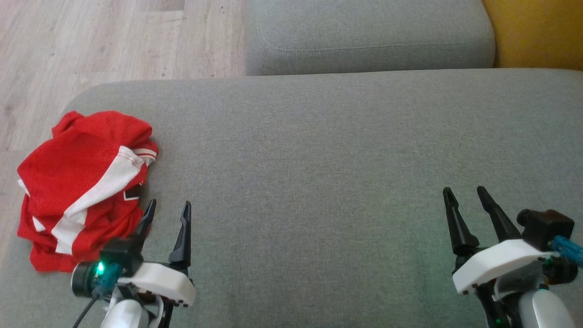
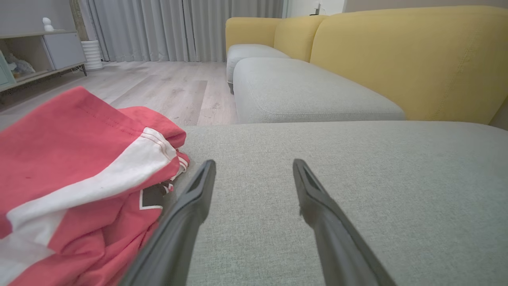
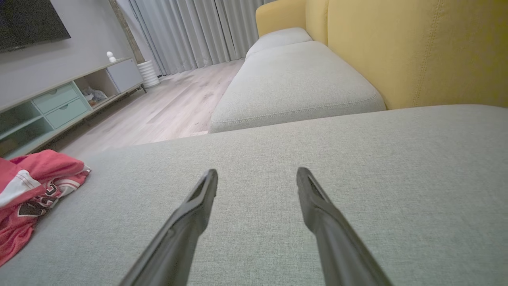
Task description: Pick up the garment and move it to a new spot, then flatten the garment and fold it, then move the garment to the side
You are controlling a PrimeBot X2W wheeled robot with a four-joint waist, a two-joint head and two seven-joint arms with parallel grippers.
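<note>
Garment (image 1: 82, 182), red with white stripes, lies crumpled at the left end of the grey cushion (image 1: 319, 159), close to the edge over the floor (image 1: 91, 41). Nothing lifted yet, so we judge the pickup is the step in hand.

Left tool (image 1: 169, 203): fingers apart, empty, low over the cushion. Its left finger is just beside the garment's right edge; we can't tell if it touches. Right tool (image 1: 465, 190): fingers apart, empty, well apart from the garment.

To do it well:
- We'd turn the left tool leftward onto the heap, not close where it stands, since only bare cushion lies between the fingers.
- Aim at a raised fold near the white stripe and pinch cloth only, not cushion cover.
- Lift until the hem hangs clear, or it may drag or slip off the edge.
- Set it down mid-cushion, within reach of both tools.
</note>
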